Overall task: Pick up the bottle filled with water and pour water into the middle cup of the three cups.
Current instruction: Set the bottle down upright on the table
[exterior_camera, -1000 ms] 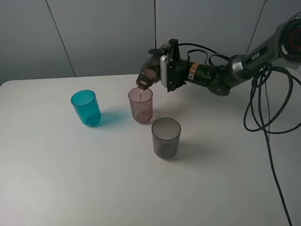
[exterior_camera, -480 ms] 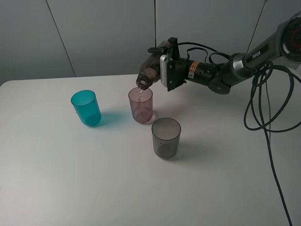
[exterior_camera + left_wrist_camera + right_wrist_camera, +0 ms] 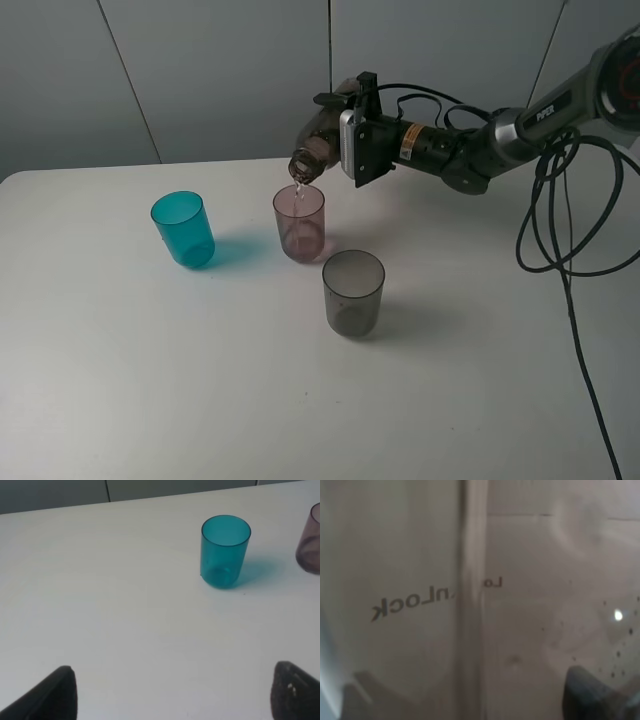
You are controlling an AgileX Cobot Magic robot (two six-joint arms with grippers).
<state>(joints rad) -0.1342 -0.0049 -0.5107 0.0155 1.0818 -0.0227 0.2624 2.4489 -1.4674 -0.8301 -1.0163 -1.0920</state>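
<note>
— Where's the bottle (image 3: 318, 150)?
— Tipped, mouth over the middle cup (image 3: 299, 222), near the far edge of the bench (image 3: 150, 380). The right end effector (image 3: 338, 140) clamps its body; the left end effector (image 3: 175, 695) gapes wide, empty.
— Handling?
— Probably light, smooth, squeezable plastic; hold mid-body, gently.

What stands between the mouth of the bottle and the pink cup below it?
Nothing but a thin stream of water. The right gripper holds the bottle tilted with its mouth just above the open middle cup; the teal cup and the grey cup stand aside, clear of it.
</note>
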